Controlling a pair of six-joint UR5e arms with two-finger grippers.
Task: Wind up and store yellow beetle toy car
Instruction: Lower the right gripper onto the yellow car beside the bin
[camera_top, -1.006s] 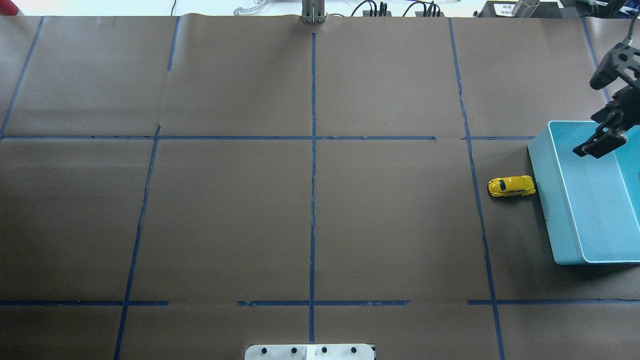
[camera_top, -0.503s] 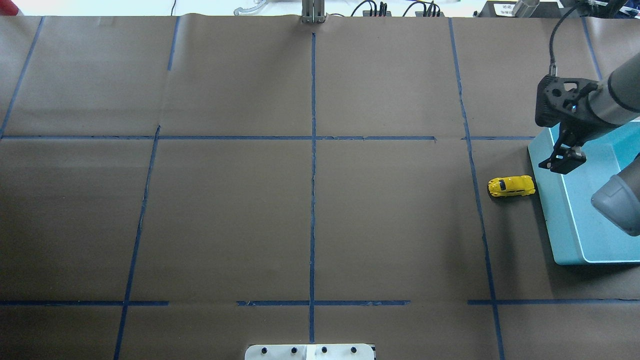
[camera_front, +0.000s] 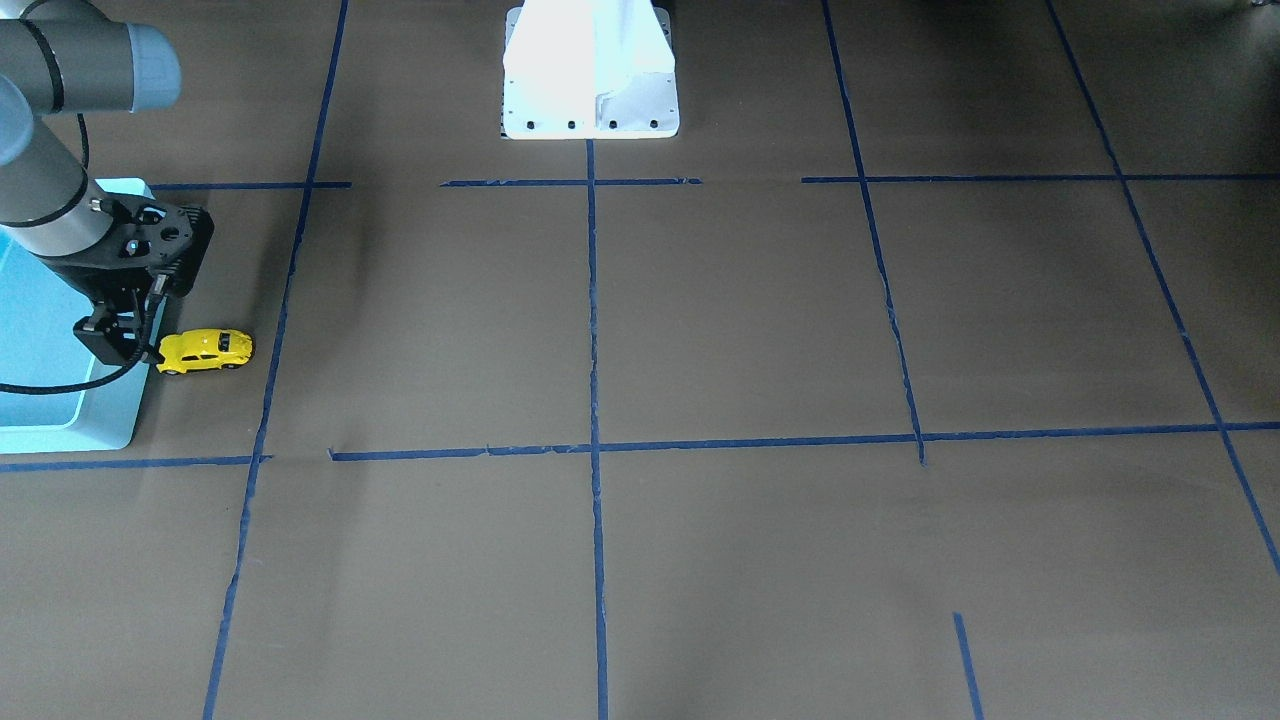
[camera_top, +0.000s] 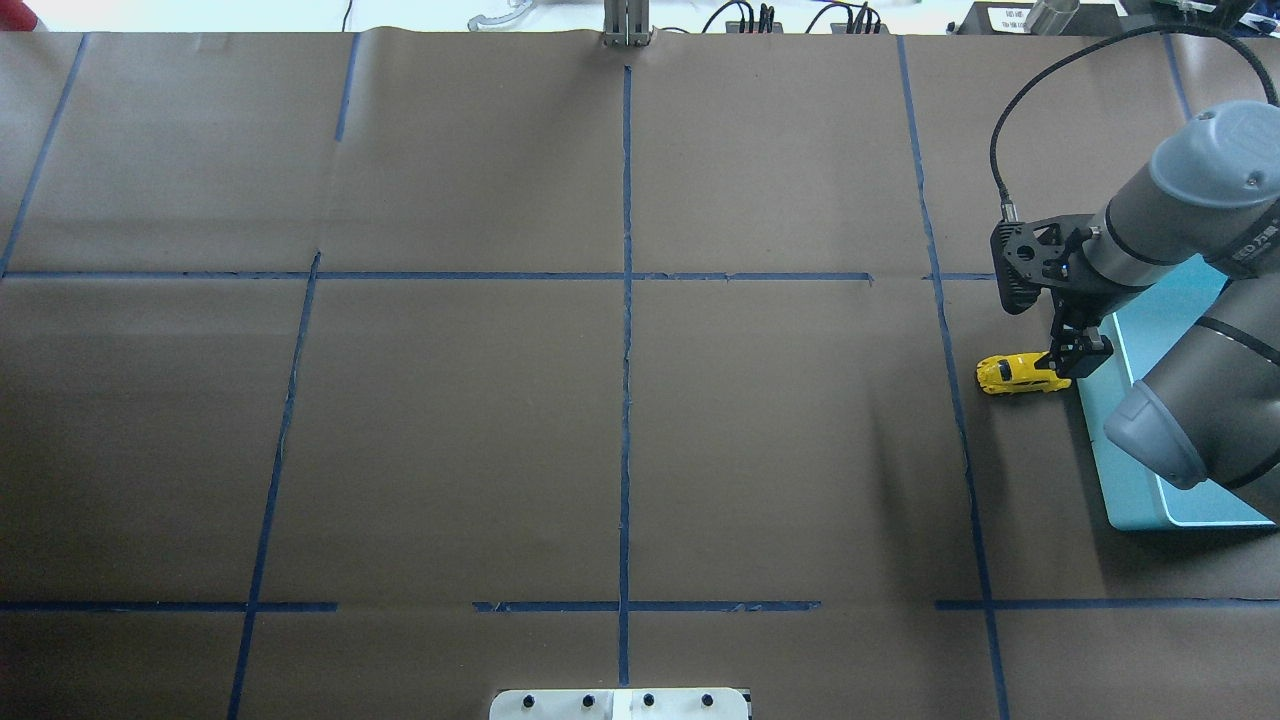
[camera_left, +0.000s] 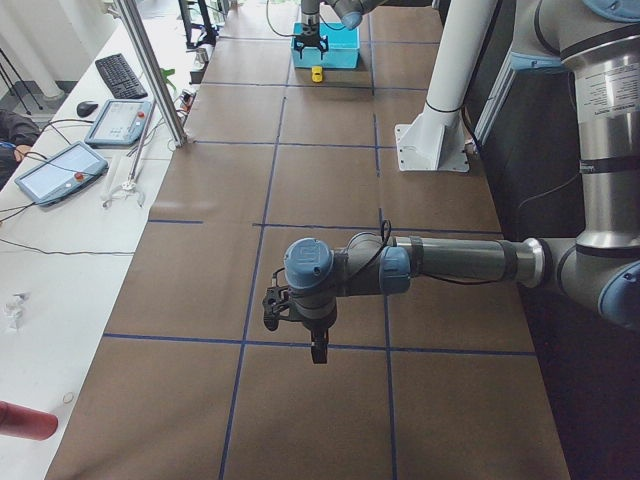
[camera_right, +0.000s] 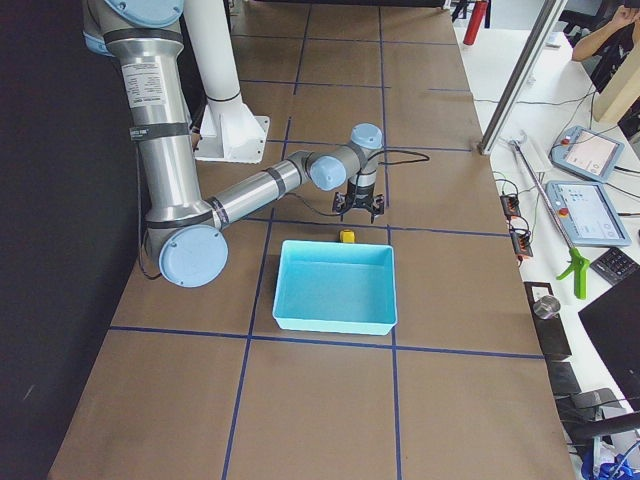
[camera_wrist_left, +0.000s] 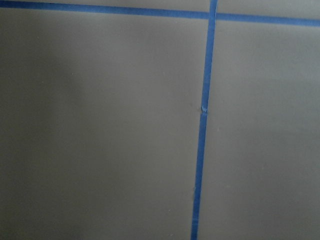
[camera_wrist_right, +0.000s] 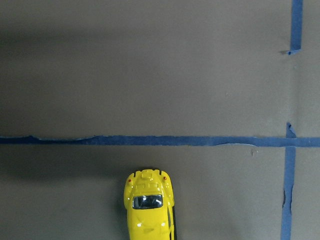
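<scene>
Car (camera_top: 1020, 374) on bench (camera_top: 620, 450), wheels down, just beside outer wall of bin (camera_top: 1135, 505); touching or not, impossible to say. Right pincer (camera_top: 1076, 352) low over the car's bin-side end, fingers seemingly parted, nothing held; absent from its own wrist view, only the car's other end at the lower edge there, short of a tape line (camera_wrist_right: 150, 140). Left pincer (camera_left: 316, 352) hanging above bare bench, well apart from car and bin; caught by the side camera only, so gape not to be judged. Not yet wound, not yet stored. Hazards, as judgement: closing so near one end likely to pinch sloped, glossy bodywork and squirt the car away on free wheels; bin wall close enough to foul the near finger on descent, or to get shoved; too light a downward press during pull-back likely to skid the wheels on smooth paper, leaving the spring slack; tape edges apt to snag small wheels; loosening grip on a wound car anywhere but inside the bin likely to send it off across the bench. Writing: lettering on right arm (camera_top: 1190, 200), too small to read; no brand legible on car or bin
</scene>
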